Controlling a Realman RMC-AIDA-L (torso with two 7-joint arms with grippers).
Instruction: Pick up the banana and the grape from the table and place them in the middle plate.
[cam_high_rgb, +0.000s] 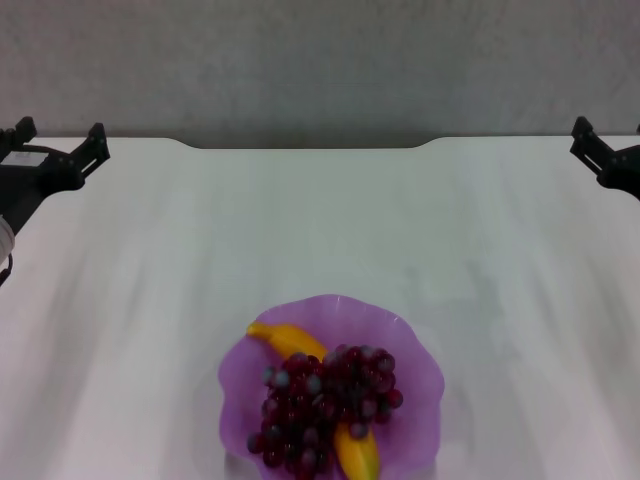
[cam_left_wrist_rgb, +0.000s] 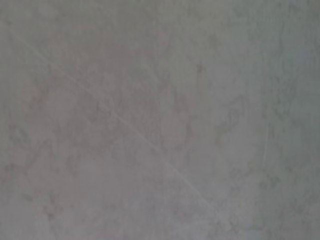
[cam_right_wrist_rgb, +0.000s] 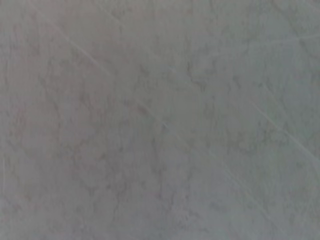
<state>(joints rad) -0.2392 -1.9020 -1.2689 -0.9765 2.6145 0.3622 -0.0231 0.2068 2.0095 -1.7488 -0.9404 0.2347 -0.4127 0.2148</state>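
Banana (cam_high_rgb: 352, 452) & soft grape (cam_high_rgb: 325, 405) sit in plate (cam_high_rgb: 420, 372) at 6 o'clock; left gripper (cam_high_rgb: 58, 150) is wide, holds nothing; right gripper (cam_high_rgb: 598, 150) is wide, holds nothing.

One purple plate (cam_high_rgb: 425, 395) is sitting on the one white worktop (cam_high_rgb: 320, 230). One banana (cam_high_rgb: 292, 341) is lying in it, and one bunch of grapes (cam_high_rgb: 325, 400) is resting across that banana; too many grapes to count tbh. Two grippers are showing: the left gripper (cam_high_rgb: 58, 139) and the right gripper (cam_high_rgb: 592, 140), one per far corner.
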